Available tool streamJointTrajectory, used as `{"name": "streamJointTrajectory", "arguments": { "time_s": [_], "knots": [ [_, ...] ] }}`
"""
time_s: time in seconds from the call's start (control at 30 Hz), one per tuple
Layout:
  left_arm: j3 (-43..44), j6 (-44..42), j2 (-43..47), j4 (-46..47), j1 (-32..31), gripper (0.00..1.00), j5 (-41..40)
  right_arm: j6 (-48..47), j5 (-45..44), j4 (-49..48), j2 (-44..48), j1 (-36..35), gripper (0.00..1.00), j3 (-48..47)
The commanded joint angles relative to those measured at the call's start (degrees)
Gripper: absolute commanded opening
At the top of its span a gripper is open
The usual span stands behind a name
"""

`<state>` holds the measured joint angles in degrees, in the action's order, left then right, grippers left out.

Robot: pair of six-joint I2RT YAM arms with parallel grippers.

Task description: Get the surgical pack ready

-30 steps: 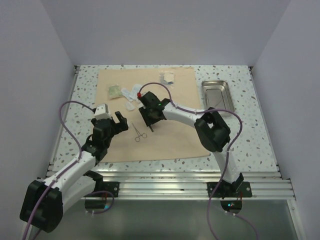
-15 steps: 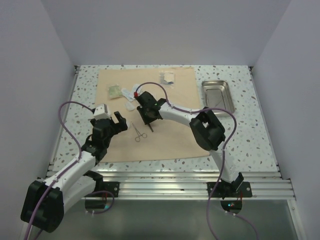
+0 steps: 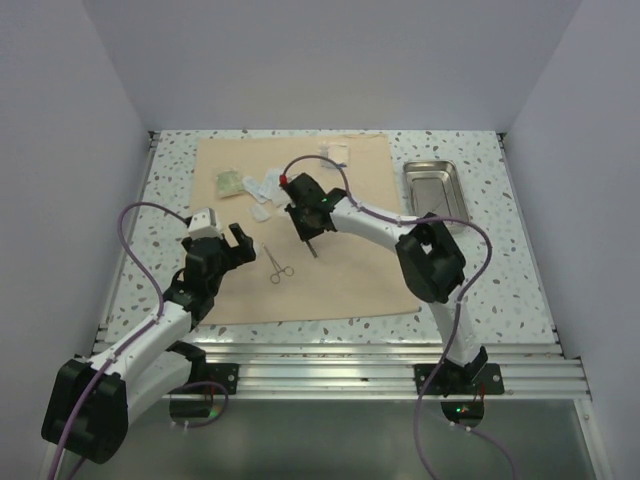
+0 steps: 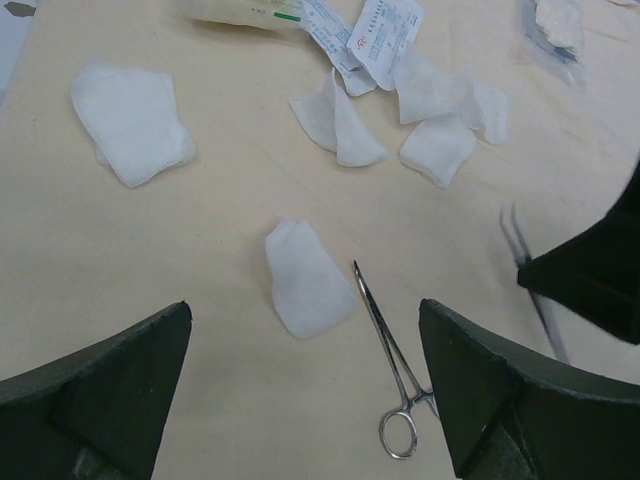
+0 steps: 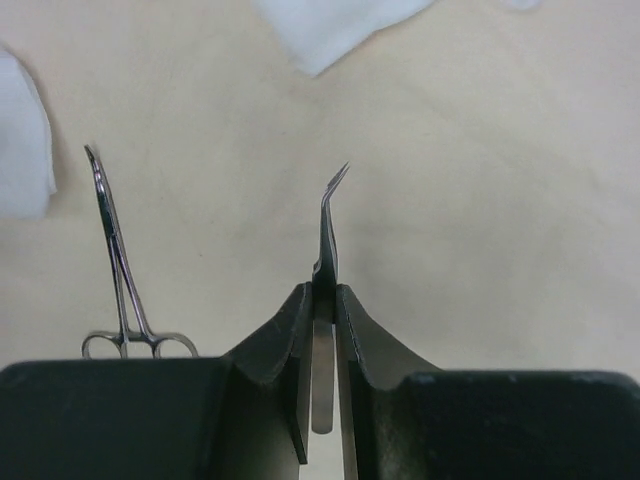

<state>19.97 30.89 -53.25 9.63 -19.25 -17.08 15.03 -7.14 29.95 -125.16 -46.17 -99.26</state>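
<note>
Right gripper [image 5: 322, 290] shifted right, now pinched shut on tweezers [image 5: 327, 225] over wrap [image 3: 350, 275]. Left gripper [image 4: 305, 308] wide open, empty, near hemostat [image 4: 383, 340]. Lift straight, keep grip firm, carry to tray [image 3: 434, 190], far right.

A white speckled tabletop [image 3: 170, 170] sits boxed in by plain pale walls [image 3: 320, 60] on the left, far and right sides, with ribbed aluminium rails [image 3: 330, 358] along its near edge, evenly lit.
</note>
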Motion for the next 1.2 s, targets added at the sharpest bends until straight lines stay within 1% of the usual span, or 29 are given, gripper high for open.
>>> {"name": "streamJointTrajectory", "arguments": {
  "time_s": [0.0,0.07,0.1,0.17,0.2,0.23,0.3,0.37,0.4,0.5,0.6,0.7,0.8,0.83,1.0,1.07,1.1,1.17],
  "knots": [
    [-0.1,0.2,0.0,1.3,0.4,1.00,0.4,-0.3,1.8,1.2,12.8,9.1,0.13,0.9],
    [-0.1,0.1,0.0,1.4,0.4,1.00,0.6,-1.0,2.0,1.4,15.4,13.3,0.14,2.2],
    [-0.1,0.1,0.0,1.4,0.4,1.00,0.7,-1.1,2.3,1.6,17.5,17.7,0.14,3.5],
    [-0.1,0.1,0.0,1.6,0.5,1.00,1.1,-1.2,4.8,1.9,18.6,22.9,0.15,4.4],
    [-0.2,0.0,-0.2,1.7,0.5,1.00,1.3,-1.0,6.2,2.0,18.7,28.2,0.15,4.8],
    [-0.1,0.0,-0.3,1.9,0.4,1.00,1.5,-0.7,9.0,2.3,18.0,30.8,0.15,4.6],
    [-0.1,0.0,-0.4,2.1,0.4,1.00,1.9,-0.1,9.1,3.8,16.6,36.5,0.15,3.0],
    [-0.2,-0.1,-0.5,2.2,0.5,1.00,2.1,0.2,7.3,4.4,14.4,39.0,0.15,2.1],
    [-0.2,-0.1,-0.6,2.3,0.4,1.00,2.2,0.5,6.4,4.5,13.7,41.3,0.15,1.2],
    [-0.2,-0.2,-0.6,2.2,0.4,1.00,2.2,1.8,7.0,3.9,9.8,45.2,0.15,-0.5],
    [-0.2,-0.2,-0.7,2.4,0.4,1.00,2.1,1.8,5.7,5.5,4.2,46.1,0.15,-4.3],
    [-0.1,-0.3,-0.8,2.3,0.4,1.00,2.1,1.8,6.6,6.6,-0.3,46.1,0.14,-6.8],
    [-0.1,-0.3,-0.8,2.3,0.4,1.00,2.0,2.4,5.5,5.9,-1.7,46.1,0.16,-6.4],
    [-0.1,-0.4,-0.8,2.3,0.5,1.00,2.0,2.7,4.8,6.0,-1.9,46.0,0.19,-6.3],
    [-0.1,-0.4,-1.1,2.6,0.5,1.00,2.2,2.6,3.1,7.0,-2.5,46.0,0.21,-6.4],
    [-0.1,-0.4,-1.4,2.6,0.4,1.00,2.4,2.6,3.0,7.0,-1.2,46.1,0.27,-6.0],
    [-0.1,-0.4,-1.4,2.6,0.5,1.00,2.5,2.6,2.9,6.4,-0.5,46.1,0.34,-5.8],
    [0.0,-0.5,-1.5,2.6,0.5,1.00,2.6,2.6,2.6,6.9,1.4,46.1,0.37,-6.3]
  ]
}}
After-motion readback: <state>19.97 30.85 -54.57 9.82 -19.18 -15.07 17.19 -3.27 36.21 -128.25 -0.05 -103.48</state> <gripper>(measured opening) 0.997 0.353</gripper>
